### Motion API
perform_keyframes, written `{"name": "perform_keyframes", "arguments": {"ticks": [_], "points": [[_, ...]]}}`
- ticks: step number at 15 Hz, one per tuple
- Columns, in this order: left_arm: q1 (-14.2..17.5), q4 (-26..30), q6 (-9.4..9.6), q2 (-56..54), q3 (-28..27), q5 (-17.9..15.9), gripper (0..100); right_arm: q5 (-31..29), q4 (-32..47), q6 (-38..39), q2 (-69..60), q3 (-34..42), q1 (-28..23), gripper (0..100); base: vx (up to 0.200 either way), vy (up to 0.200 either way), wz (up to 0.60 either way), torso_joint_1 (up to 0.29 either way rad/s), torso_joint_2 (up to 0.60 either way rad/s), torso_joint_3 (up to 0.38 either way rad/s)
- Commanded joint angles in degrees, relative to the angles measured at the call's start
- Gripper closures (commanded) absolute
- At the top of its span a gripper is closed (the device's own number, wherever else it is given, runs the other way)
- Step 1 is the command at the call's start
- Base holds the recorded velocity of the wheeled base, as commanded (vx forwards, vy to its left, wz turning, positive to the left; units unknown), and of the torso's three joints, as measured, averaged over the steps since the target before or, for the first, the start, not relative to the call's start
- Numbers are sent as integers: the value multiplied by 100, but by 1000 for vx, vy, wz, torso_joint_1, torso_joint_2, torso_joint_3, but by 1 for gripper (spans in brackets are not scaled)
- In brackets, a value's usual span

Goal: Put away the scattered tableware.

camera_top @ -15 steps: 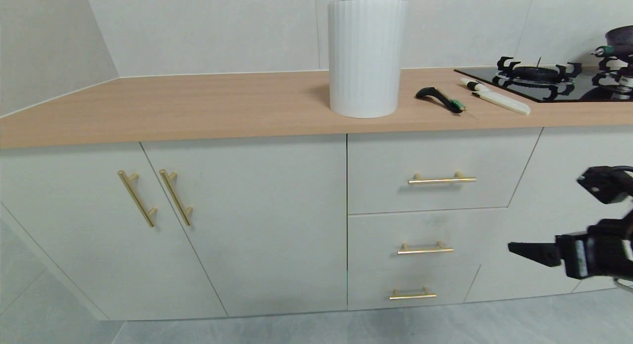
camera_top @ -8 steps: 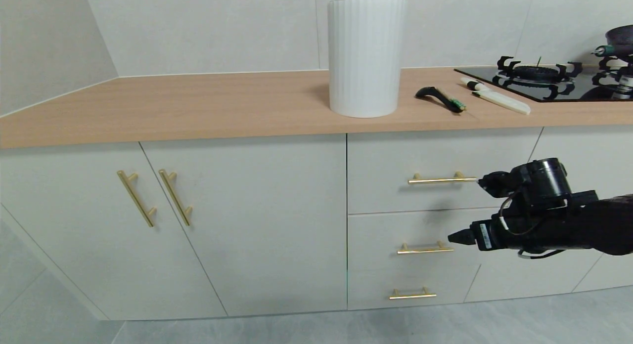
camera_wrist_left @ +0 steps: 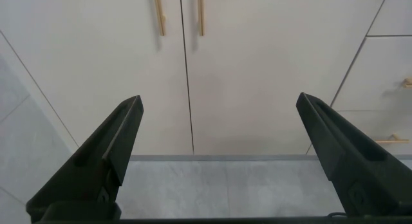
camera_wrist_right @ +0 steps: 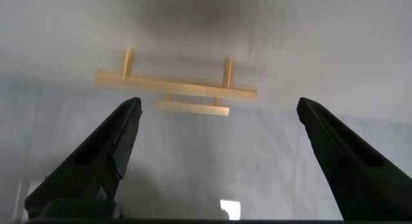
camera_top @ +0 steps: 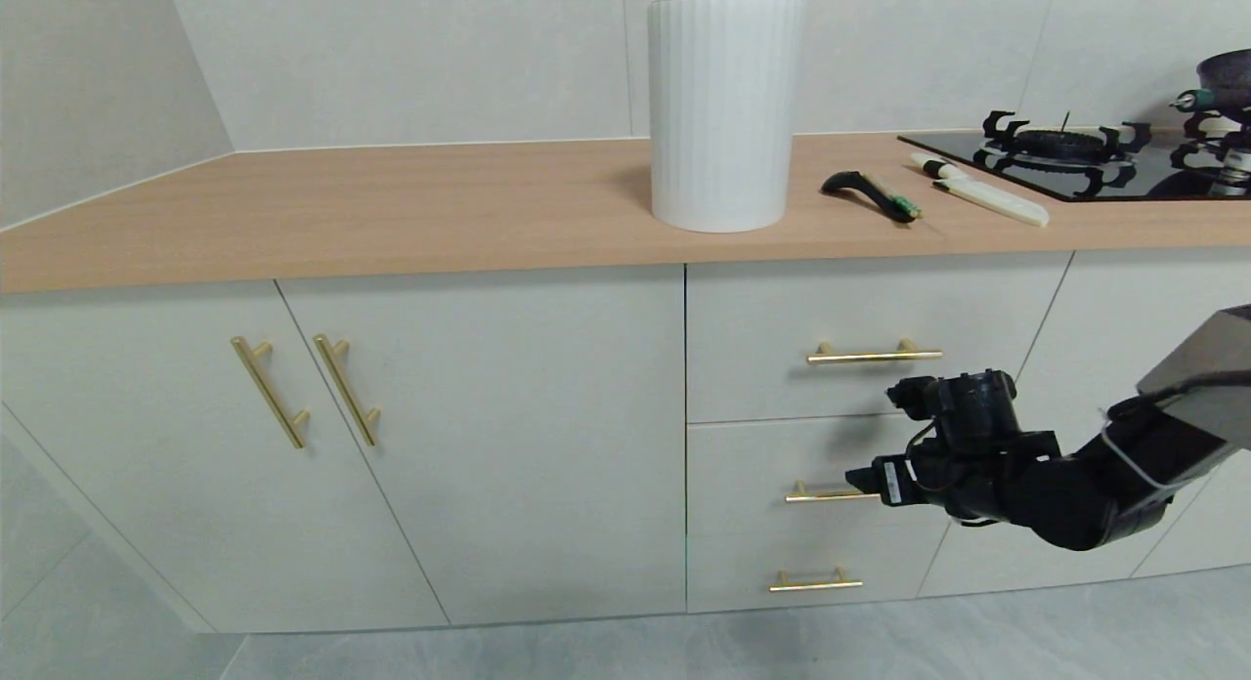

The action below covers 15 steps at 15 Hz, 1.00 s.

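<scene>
A black peeler with a green tip (camera_top: pixel 870 193) and a cream-white knife (camera_top: pixel 979 197) lie on the wooden counter (camera_top: pixel 391 211), right of a tall white ribbed container (camera_top: pixel 723 113). Below them is a stack of three drawers. My right gripper (camera_top: pixel 865 480) hangs just in front of the middle drawer's brass handle (camera_top: pixel 831 493), level with it. In the right wrist view, the gripper (camera_wrist_right: pixel 212 159) is open, and that handle (camera_wrist_right: pixel 175 85) lies ahead between its fingers, apart from them. My left gripper (camera_wrist_left: pixel 219 153) is open and empty, low before the cabinet doors (camera_wrist_left: pixel 187 76).
A black gas hob (camera_top: pixel 1075 162) with pot stands sits at the counter's right end. The top drawer handle (camera_top: pixel 873 354) and bottom drawer handle (camera_top: pixel 814 583) are above and below my right gripper. Two cabinet doors with slanted brass handles (camera_top: pixel 303 392) are at the left.
My right arm has swung in from the right edge, moving left and toward the drawers, and now sits at the middle drawer's handle. The counter items have not moved.
</scene>
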Motion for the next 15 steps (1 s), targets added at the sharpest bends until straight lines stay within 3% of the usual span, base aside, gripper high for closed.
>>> {"name": "perform_keyframes", "arguments": {"ticks": [1,4,15], "points": [[0,-2,-2,7,1,-1,0,-241,-519,63,629,0,42,0,0,0,0,0,0,0],[0,-2,-2,7,1,-1,0,-355,-1046,63,981,-52,86,0,0,0,0,0,0,0],[0,-2,-2,7,1,-1,0,-487,-1082,28,1148,9,113,0,0,0,0,0,0,0]]}}
